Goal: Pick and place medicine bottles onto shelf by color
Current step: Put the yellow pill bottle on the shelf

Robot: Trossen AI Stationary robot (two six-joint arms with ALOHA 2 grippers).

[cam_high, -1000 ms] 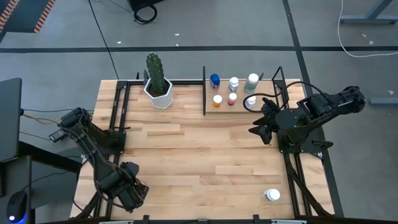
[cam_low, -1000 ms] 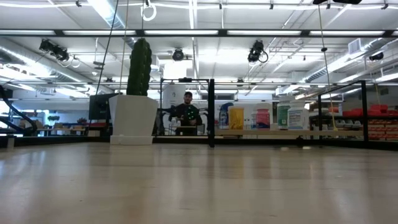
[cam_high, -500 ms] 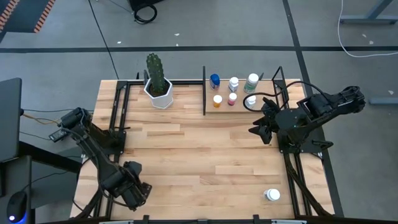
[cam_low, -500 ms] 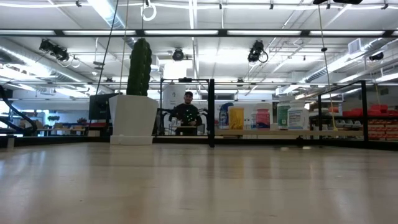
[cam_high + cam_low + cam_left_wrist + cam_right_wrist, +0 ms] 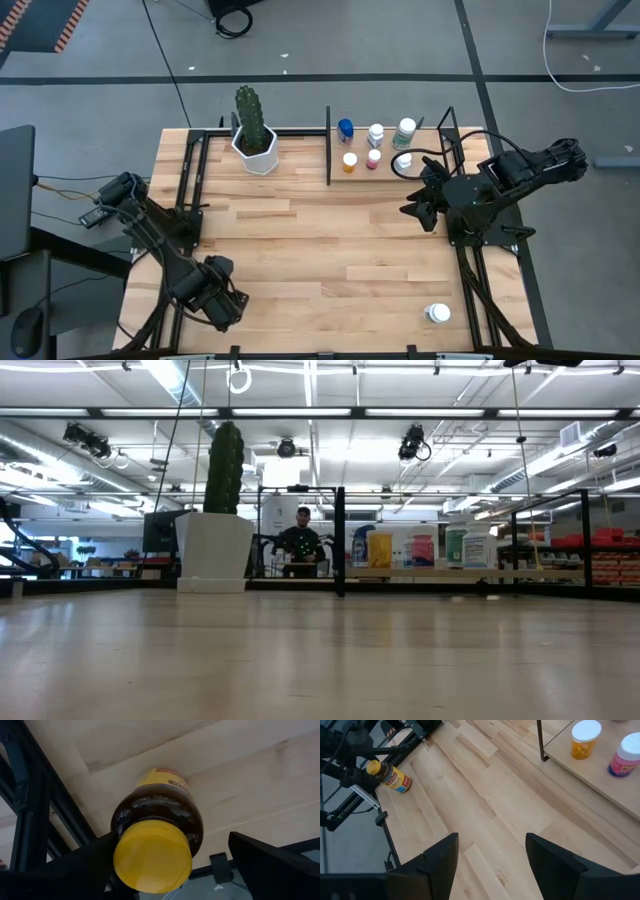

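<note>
An amber bottle [image 5: 157, 815] with a yellow cap stands upright near the table's near-left corner; the right wrist view shows this bottle [image 5: 395, 779] too. My left gripper [image 5: 172, 837] is open, one finger on each side of the cap end, and it [image 5: 222, 305] hides the bottle from above. Blue, white, green, orange and pink bottles [image 5: 373, 145] stand on the shelf [image 5: 385, 173]. A white bottle [image 5: 437, 313] stands near the table's near-right corner. My right gripper [image 5: 412, 205] hangs open before the shelf. My left gripper has one finger [image 5: 85, 865] close against the bottle's yellow cap [image 5: 152, 855]; whether it touches, I cannot tell. The other finger stands apart from the bottle. The bottle stands on the table.
A cactus in a white hexagonal pot [image 5: 255, 150] stands left of the shelf's black post [image 5: 328, 145]. Black rails run along the table's left and right sides. Bare wood lies between the two arms. A person shows far behind the table [image 5: 302, 540].
My left gripper has moved a short way toward the table's right edge. The right arm has kept still.
</note>
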